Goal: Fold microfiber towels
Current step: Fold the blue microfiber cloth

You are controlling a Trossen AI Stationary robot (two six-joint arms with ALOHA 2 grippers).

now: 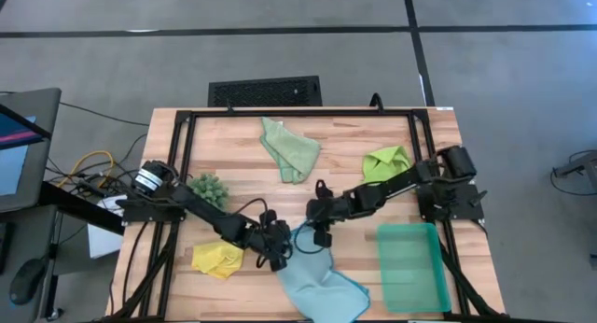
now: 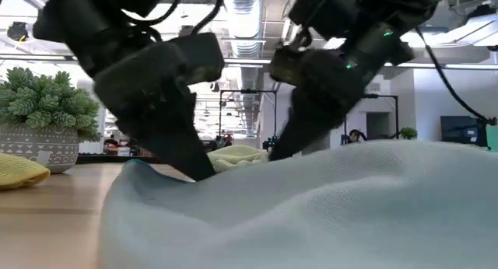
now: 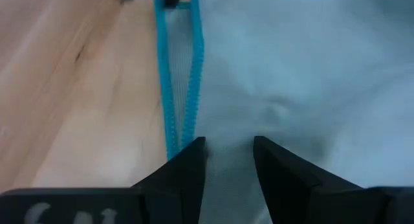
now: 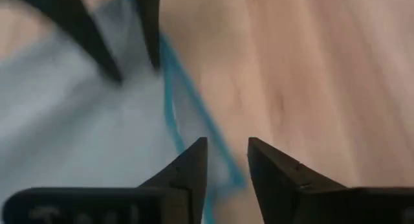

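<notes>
Both arms lean in over the near middle of the surface [image 1: 233, 150], where the light blue towel [image 1: 322, 281] lies spread and a little rumpled, reaching toward the front edge. The left hand [image 1: 277, 255] sits at the towel's far left corner with its fingers a narrow gap apart, straddling the stitched hem; from its own camera the cloth runs between them, though I can't say it is truly pinched. The right hand [image 1: 323, 230] is at the neighbouring far corner, fingers likewise slightly parted with the corner just under the tips, closing to grip it. Taking two corners of one edge makes sense, I'd guess, for drawing that edge over into a fold. The other towels wait apart: yellow towel [image 1: 216, 259] at the left front, sage green towel [image 1: 290, 147] and lime green towel [image 1: 386, 162] toward the back, with the teal tray [image 1: 411, 267] on the right
</notes>
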